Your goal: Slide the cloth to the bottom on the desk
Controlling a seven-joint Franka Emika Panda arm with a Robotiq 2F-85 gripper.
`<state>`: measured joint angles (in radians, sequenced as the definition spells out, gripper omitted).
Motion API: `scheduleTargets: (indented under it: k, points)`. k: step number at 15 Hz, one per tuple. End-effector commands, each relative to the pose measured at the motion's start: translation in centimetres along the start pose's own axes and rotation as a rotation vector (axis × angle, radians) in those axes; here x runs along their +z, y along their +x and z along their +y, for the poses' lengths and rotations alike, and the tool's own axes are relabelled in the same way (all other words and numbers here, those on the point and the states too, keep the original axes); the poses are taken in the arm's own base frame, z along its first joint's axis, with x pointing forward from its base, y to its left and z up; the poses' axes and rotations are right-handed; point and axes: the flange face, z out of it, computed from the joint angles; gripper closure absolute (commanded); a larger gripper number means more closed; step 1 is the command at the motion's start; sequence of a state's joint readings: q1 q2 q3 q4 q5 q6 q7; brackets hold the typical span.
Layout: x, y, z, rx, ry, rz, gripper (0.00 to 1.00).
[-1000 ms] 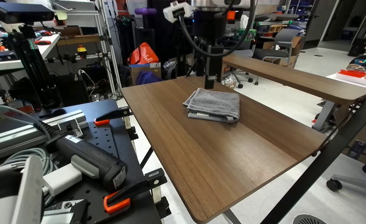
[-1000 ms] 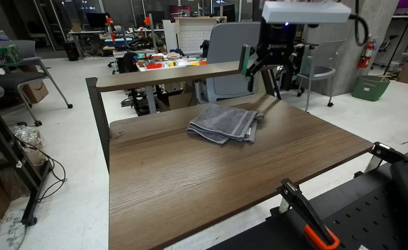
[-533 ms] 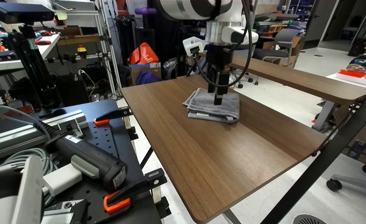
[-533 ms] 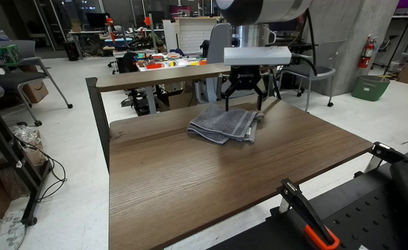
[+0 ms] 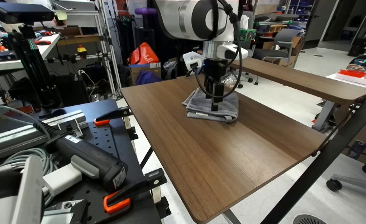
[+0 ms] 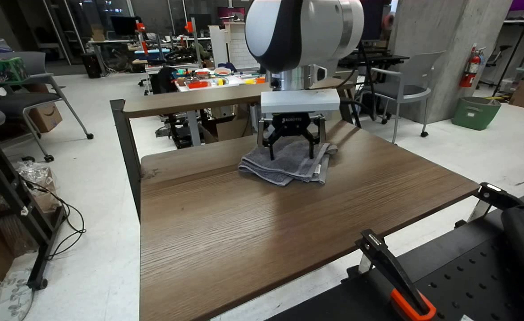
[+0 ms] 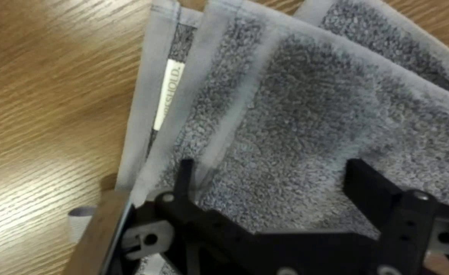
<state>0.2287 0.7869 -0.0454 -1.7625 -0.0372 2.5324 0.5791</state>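
Observation:
The cloth is folded, grey and roughly square, and lies flat on the desk in both exterior views [image 5: 198,101] [image 6: 288,168]. It fills much of the wrist view [image 7: 304,114], with a white tag on its left side. The desk has a brown wood-grain top [image 5: 232,168] and also shows in an exterior view [image 6: 244,232]. My gripper points straight down over the cloth [image 5: 214,107] [image 6: 291,157]. Its fingers are spread wide, with fingertips at the cloth's upper surface and apparently touching it. In the wrist view, only flat cloth lies between the fingertips [image 7: 270,162].
A narrower, raised wooden table [image 5: 295,76] runs along one long side of the desk. A black side table [image 5: 102,137] with orange-handled clamps [image 5: 117,203], a cable and a black tool [image 5: 86,158] stands along the opposite side. A black metal leg [image 5: 326,155] rises at the desk's end.
The arm has swung in over the cloth and come down, turning so the fingers straddle it. The cloth has shifted very slightly in the last half second. The fingers stay spread.

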Motion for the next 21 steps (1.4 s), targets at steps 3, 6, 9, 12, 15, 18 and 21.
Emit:
scheduleTargets:
  k: [3,6,9,12,15,18,21]
  points:
    - [0.8,-2.7,-2.7,-0.086,-0.012,-0.029,0.00]
    - [1.3,-5.7,-3.9,-0.161,-0.018,-0.056,0.00]
    - [1.8,-8.9,-5.1,-0.232,-0.022,-0.100,0.00]
    - [2.5,-12.5,-6.0,-0.297,-0.026,-0.150,0.00]
    - [2.6,-16.2,-6.1,-0.366,-0.037,-0.202,0.00]
    - [2.3,-18.8,-5.7,-0.414,-0.047,-0.230,0.00]
    - [2.0,-19.7,-4.9,-0.417,-0.065,-0.243,0.00]
